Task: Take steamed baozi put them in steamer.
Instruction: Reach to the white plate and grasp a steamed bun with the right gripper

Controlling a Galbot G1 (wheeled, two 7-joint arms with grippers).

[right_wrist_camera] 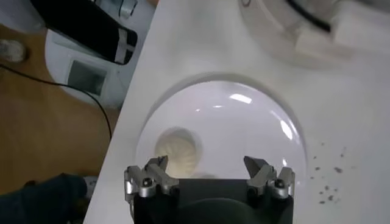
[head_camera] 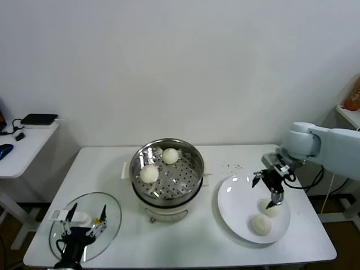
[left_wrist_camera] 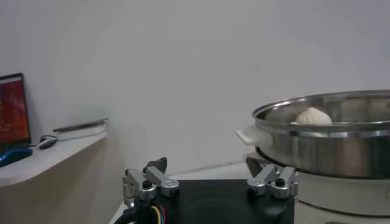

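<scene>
The steamer (head_camera: 199,169) stands mid-table with two steamed baozi (head_camera: 149,174) (head_camera: 170,156) on its perforated tray. On the white plate (head_camera: 236,197) to the right lie two more baozi (head_camera: 271,208) (head_camera: 260,225). My right gripper (head_camera: 266,188) hangs open well above the plate, over the nearer-to-steamer baozi, holding nothing. In the right wrist view one baozi (right_wrist_camera: 177,151) lies beside one finger of that gripper (right_wrist_camera: 206,164) on the plate (right_wrist_camera: 244,115). My left gripper (head_camera: 86,214) rests open over the glass lid. The left wrist view shows this gripper (left_wrist_camera: 207,165), the steamer (left_wrist_camera: 341,149) and a baozi (left_wrist_camera: 312,115).
A round glass lid (head_camera: 112,216) lies at the table's front left. Dark specks (head_camera: 232,166) dot the table behind the plate. A side table (head_camera: 22,147) with a black device (head_camera: 39,119) stands to the left. A shelf with an orange item (head_camera: 353,95) is at far right.
</scene>
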